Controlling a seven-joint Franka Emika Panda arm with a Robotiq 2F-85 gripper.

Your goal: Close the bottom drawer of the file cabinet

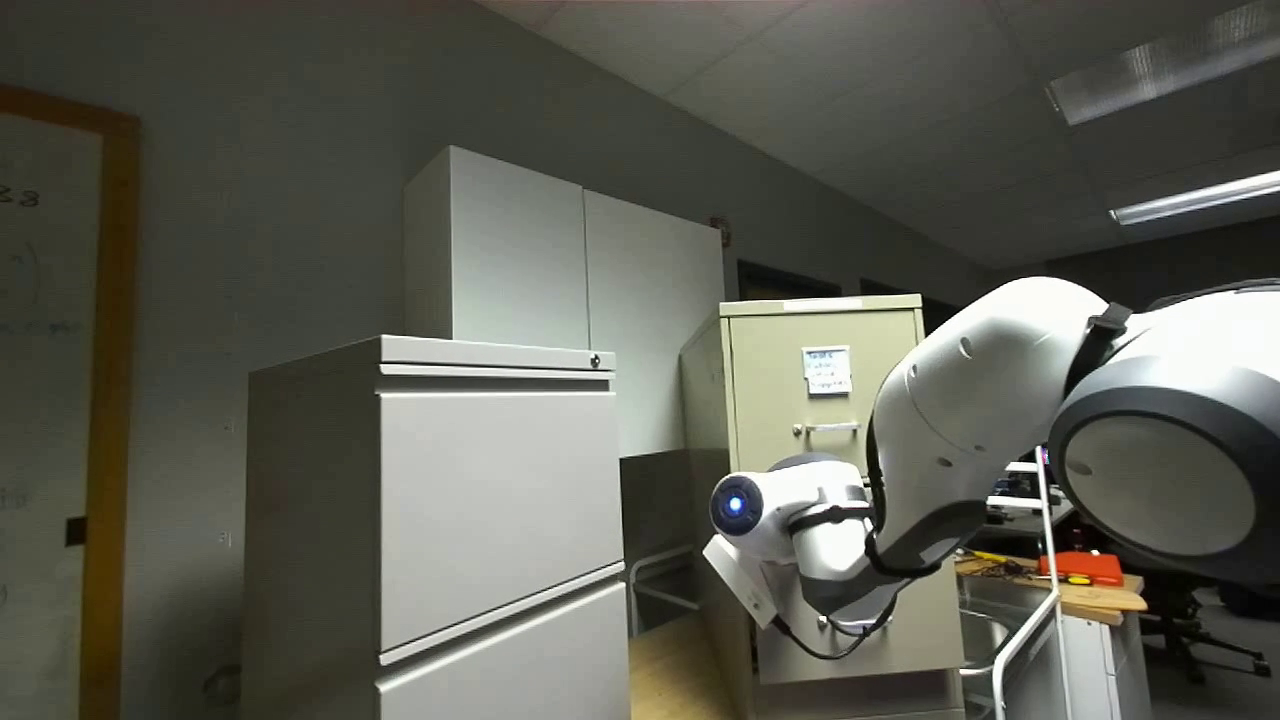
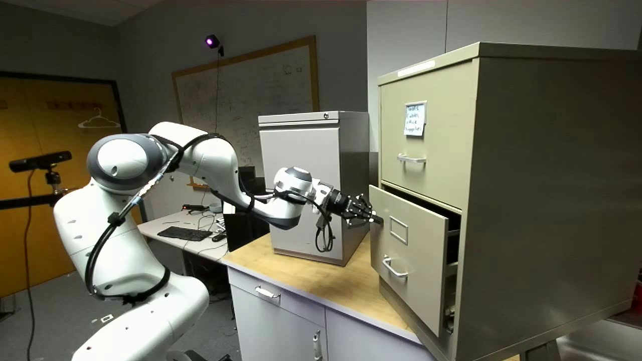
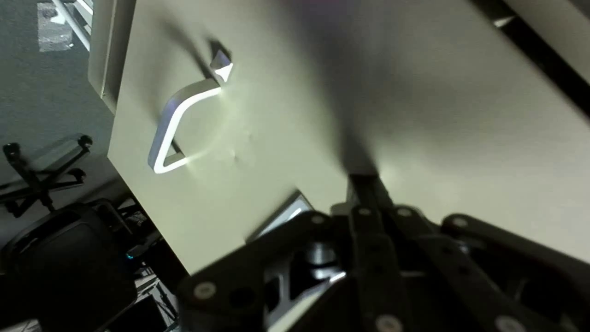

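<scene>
The beige file cabinet (image 2: 541, 190) stands at the right in an exterior view and behind the arm in an exterior view (image 1: 770, 390). Its bottom drawer (image 2: 421, 271) is partly pulled out, with a dark gap above and beside its front. The drawer front (image 3: 286, 110) fills much of the wrist view, with its handle (image 3: 170, 124) at the left. My gripper (image 2: 377, 219) is shut and empty, its fingertips together. The tips (image 3: 363, 177) are at the drawer front, near its upper far edge, and appear to touch it. In an exterior view, the wrist hides the gripper.
A pale grey lateral cabinet (image 2: 301, 155) stands beside the file cabinet on the wooden counter (image 2: 321, 276). A white cupboard (image 1: 520, 250) is behind. A desk with a keyboard (image 2: 184, 233) is at the back. An office chair (image 3: 69, 258) shows in the wrist view.
</scene>
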